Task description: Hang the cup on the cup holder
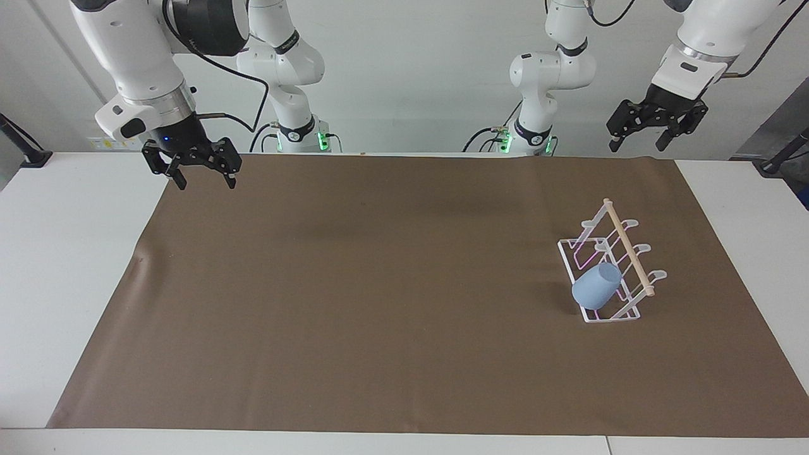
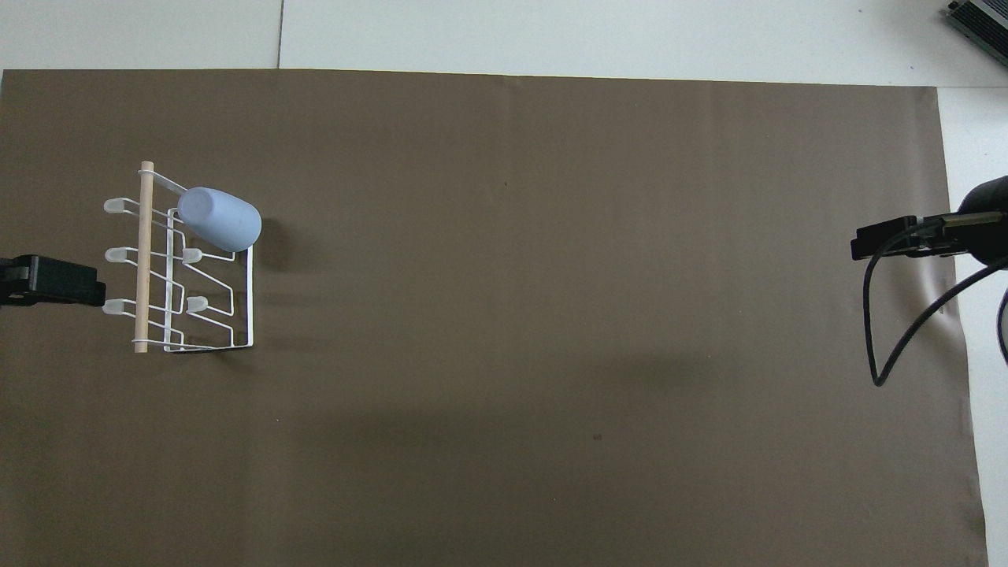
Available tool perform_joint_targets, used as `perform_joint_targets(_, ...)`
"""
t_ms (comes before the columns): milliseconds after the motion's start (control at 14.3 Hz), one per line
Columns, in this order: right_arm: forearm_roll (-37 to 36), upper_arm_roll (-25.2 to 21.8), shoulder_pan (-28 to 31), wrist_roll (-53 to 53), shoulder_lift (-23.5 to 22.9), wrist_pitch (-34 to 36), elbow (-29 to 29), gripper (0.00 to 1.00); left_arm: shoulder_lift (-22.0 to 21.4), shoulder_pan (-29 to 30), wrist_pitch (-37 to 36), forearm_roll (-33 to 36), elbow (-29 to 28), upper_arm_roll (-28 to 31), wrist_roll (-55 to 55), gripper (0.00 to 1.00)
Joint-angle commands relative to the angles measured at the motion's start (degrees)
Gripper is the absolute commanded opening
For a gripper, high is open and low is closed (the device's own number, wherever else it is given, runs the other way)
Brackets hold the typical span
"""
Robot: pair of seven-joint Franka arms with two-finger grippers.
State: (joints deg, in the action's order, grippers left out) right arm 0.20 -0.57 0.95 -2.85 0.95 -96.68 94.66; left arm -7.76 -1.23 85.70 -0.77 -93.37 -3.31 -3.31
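The light blue cup [image 1: 596,286] hangs tilted on a peg of the white wire cup holder [image 1: 622,248], at the holder's end farthest from the robots. In the overhead view the cup [image 2: 219,219] is on the cup holder's [image 2: 144,260] side toward the table's middle. My left gripper [image 1: 636,146] is open and empty, raised high over the mat's edge at the left arm's end. My right gripper [image 1: 206,183] is open and empty, raised over the mat's edge at the right arm's end. Both also show in the overhead view, the left gripper [image 2: 55,281] and the right gripper [image 2: 898,236].
A brown mat [image 1: 379,303] covers most of the white table [image 1: 69,253]. A black cable [image 2: 906,331] loops down from the right gripper's wrist.
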Motion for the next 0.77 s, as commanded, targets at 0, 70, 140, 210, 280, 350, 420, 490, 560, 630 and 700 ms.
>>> perform_joint_targets(0, -0.37, 0.13, 0.28, 0.74, 1.34, 0.08, 1.41, 1.00, -1.46, -0.97, 0.61, -0.20, -1.38, 0.76, 1.46, 1.00)
perform_joint_targets(70, -0.46, 0.13, 0.28, 0.65, 1.34, 0.08, 1.41, 1.00, -1.55, -0.97, 0.44, -0.20, -1.46, 0.68, 2.25, 1.00)
perform_joint_targets(140, -0.37, 0.13, 0.19, 0.74, 1.34, 0.08, 1.41, 1.00, -1.55, -0.97, 0.44, -0.20, -1.55, 0.76, 2.35, 1.00)
perform_joint_targets(210, -0.37, 0.13, 0.19, 0.74, 1.34, 0.08, 1.41, 1.00, -1.55, -0.97, 0.70, -0.20, -1.55, 0.76, 1.91, 1.00)
perform_joint_targets(280, -0.37, 0.13, 0.28, 0.74, 1.34, 0.08, 1.41, 1.00, -1.55, -0.88, 0.70, -0.29, -1.55, 0.76, 1.65, 1.00)
perform_joint_targets(350, -0.37, 0.13, 0.19, 0.74, 1.34, 0.08, 1.41, 1.00, -1.55, -0.53, 0.53, -0.38, -1.55, 0.76, 1.64, 1.00)
perform_joint_targets(420, -0.37, 0.13, 0.28, 0.74, 1.34, 0.08, 1.41, 1.00, -1.55, -0.53, 0.44, -0.38, -1.55, 0.76, 1.64, 1.00)
perform_joint_targets(490, -0.37, 0.13, 0.19, 0.65, 1.34, 0.08, 1.41, 1.00, -1.55, -0.53, 0.52, -0.38, -1.64, 0.76, 1.73, 1.00)
perform_joint_targets(560, -0.46, 0.13, 0.19, 0.74, 1.34, 0.00, 1.41, 1.00, -1.55, -0.53, 0.52, -0.38, -1.55, 0.76, 1.73, 1.00)
perform_joint_targets(630, -0.37, 0.13, 0.19, 0.74, 1.34, 0.00, 1.41, 1.00, -1.55, -0.44, 0.52, -0.38, -1.64, 0.76, 1.73, 1.00)
perform_joint_targets(700, -0.37, 0.13, 0.19, 0.74, 1.34, 0.00, 1.41, 1.00, -1.55, -0.44, 0.44, -0.38, -1.64, 0.76, 1.73, 1.00)
